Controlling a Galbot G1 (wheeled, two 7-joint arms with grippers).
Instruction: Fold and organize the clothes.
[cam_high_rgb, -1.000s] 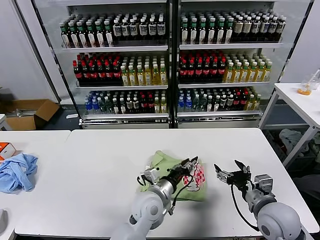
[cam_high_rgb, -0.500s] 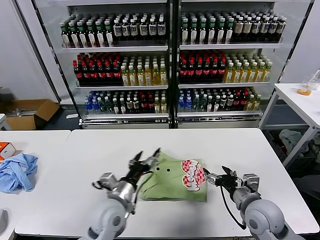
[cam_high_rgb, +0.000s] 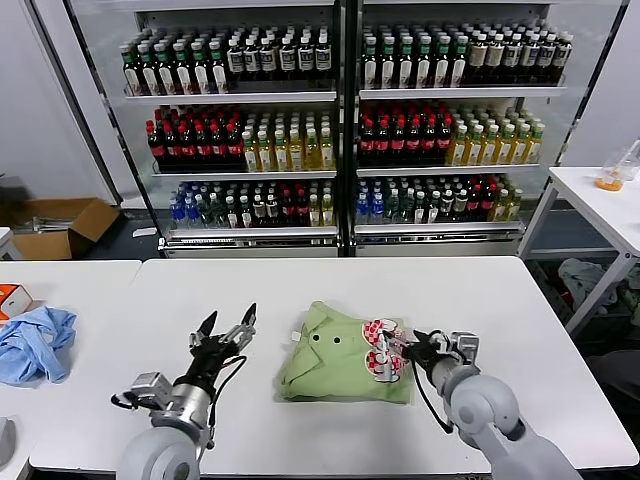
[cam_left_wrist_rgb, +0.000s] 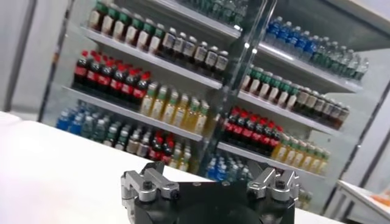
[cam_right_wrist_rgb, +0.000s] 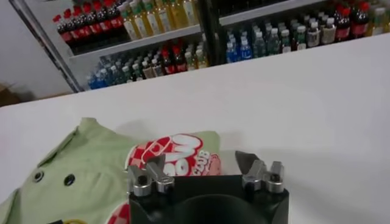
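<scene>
Item: light green shirt (cam_high_rgb: 340, 355), collared, small dark buttons, red-and-white print (cam_high_rgb: 381, 352). It lies in a rough folded bundle near the middle of the white table (cam_high_rgb: 480, 290), print side toward my right arm.

Item: my right claw (cam_high_rgb: 410, 347). It sits at the shirt's print edge, low over the table, fingers spread with nothing pinched between them; the wrist view shows cloth just beyond the fingertips. I judge it is placed there to take that edge for the next fold.

Item: my left claw (cam_high_rgb: 226, 326). It is raised off the table, well apart from the shirt on its collar side, spread wide and empty, out of the way of the fabric.

Item: light blue garment (cam_high_rgb: 35, 342), crumpled at the far left on the neighbouring table, not part of this job.

Item: drinks cooler (cam_high_rgb: 340, 120) behind the table.
</scene>
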